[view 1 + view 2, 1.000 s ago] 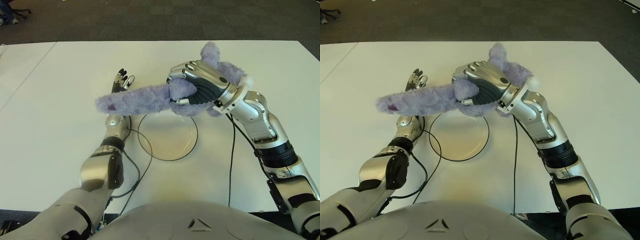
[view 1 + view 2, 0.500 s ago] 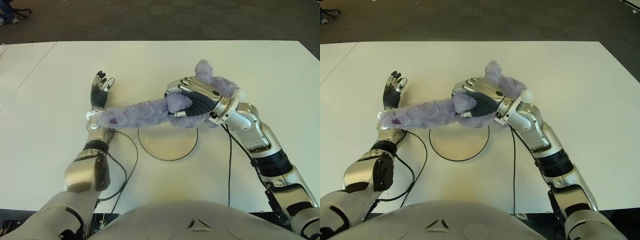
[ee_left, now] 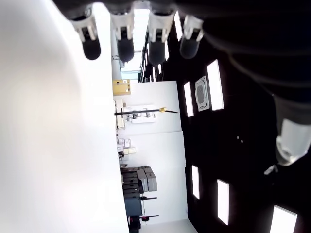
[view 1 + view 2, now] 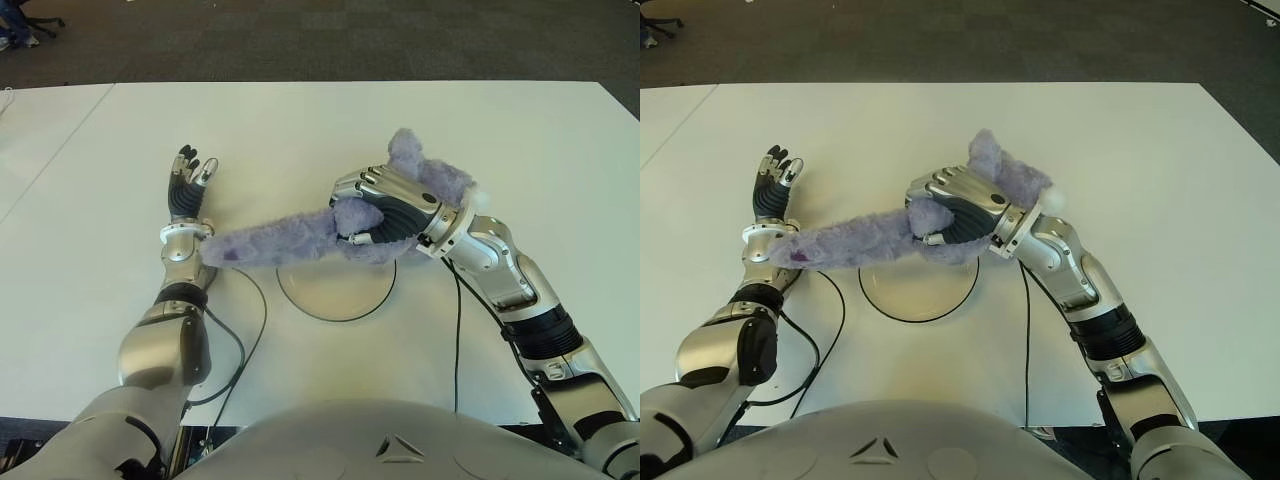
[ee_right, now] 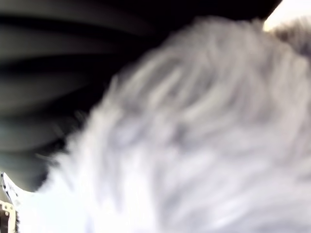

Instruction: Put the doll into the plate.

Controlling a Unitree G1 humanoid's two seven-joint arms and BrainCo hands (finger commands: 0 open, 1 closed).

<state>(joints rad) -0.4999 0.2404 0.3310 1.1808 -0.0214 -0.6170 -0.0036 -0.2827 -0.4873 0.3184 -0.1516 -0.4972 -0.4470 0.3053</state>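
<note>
Over the white table (image 4: pixel 520 140), right hand (image 4: pixel 385 205) grips doll (image 4: pixel 290 238) above plate (image 4: pixel 335 288).

Lavender fuzzy doll (image 4: pixel 300 238) with a darker purple spot; cream plate (image 4: pixel 335 287) rimmed in black; white counter (image 4: pixel 300 130); dark grey carpet (image 4: pixel 300 40).

Office/lab: white table (image 4: pixel 300 130), grey carpet tiles (image 4: pixel 300 40), ceiling light panels (image 3: pixel 214 85).

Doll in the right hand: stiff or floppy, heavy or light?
Probably soft: the right hand sinks into the doll. Its long end sticks out past the plate with little droop, so likely light and fairly firm.
</note>
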